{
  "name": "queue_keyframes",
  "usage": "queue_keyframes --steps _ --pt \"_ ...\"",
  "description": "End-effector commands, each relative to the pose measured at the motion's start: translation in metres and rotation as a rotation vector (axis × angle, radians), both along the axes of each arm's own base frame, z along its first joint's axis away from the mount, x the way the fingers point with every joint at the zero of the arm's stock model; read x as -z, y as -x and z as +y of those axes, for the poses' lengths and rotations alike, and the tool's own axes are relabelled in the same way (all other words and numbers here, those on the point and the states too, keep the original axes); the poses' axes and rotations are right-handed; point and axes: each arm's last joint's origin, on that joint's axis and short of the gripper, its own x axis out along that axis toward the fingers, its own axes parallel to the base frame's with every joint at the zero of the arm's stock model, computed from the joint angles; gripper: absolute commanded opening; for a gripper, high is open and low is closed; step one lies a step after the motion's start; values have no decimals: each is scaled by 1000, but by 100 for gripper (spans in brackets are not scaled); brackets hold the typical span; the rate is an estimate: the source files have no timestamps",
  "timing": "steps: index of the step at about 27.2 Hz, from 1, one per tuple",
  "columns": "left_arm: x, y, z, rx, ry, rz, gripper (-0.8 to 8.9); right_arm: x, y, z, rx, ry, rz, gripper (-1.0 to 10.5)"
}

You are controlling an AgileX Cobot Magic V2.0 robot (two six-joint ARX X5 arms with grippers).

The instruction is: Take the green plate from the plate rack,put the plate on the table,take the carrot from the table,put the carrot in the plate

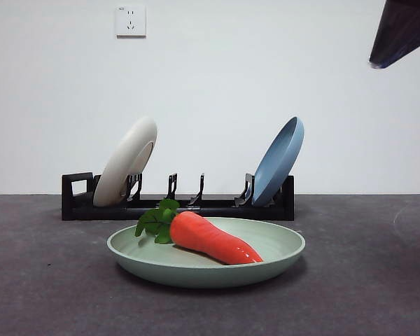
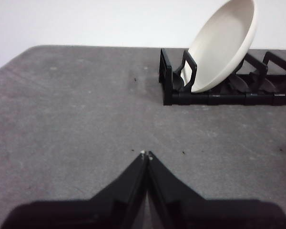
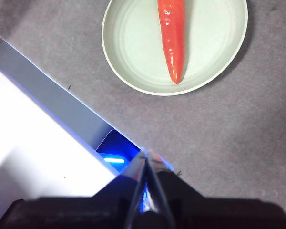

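The green plate (image 1: 280, 248) lies flat on the dark grey table (image 1: 49, 280), in front of the black plate rack (image 1: 175, 207). The orange carrot (image 1: 213, 239) rests inside it, leaves toward the rack; the right wrist view shows the same plate (image 3: 133, 47) and carrot (image 3: 172, 38) from above. My right gripper (image 3: 145, 153) is shut and empty, raised well clear of the plate, near the table's edge. A dark tip of an arm (image 1: 400, 31) shows at the top right of the front view. My left gripper (image 2: 146, 154) is shut and empty over bare table near the rack's (image 2: 174, 86) looped end.
A cream-white plate (image 1: 126, 162) leans in the rack's left slots and a blue plate (image 1: 278, 161) in its right slots. The cream plate (image 2: 224, 45) also shows in the left wrist view. A white wall with a socket (image 1: 130, 21) stands behind. A white-and-blue surface (image 3: 38, 143) borders the table.
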Motion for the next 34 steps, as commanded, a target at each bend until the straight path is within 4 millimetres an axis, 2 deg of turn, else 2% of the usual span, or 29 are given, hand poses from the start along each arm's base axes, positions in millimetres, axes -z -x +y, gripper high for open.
queue_keyframes --steps 1,24,28,34 --pt "4 0 0 4 24 8 -3 1 0 0 4 0 0 2" --pt "4 -1 0 10 27 4 -3 0 0 0 2 -1 -4 1" --pt "4 -1 0 10 27 4 -3 -10 0 -14 19 4 -162 2" --pt "4 -1 0 10 27 4 -3 -33 -4 -43 200 -174 -436 2"
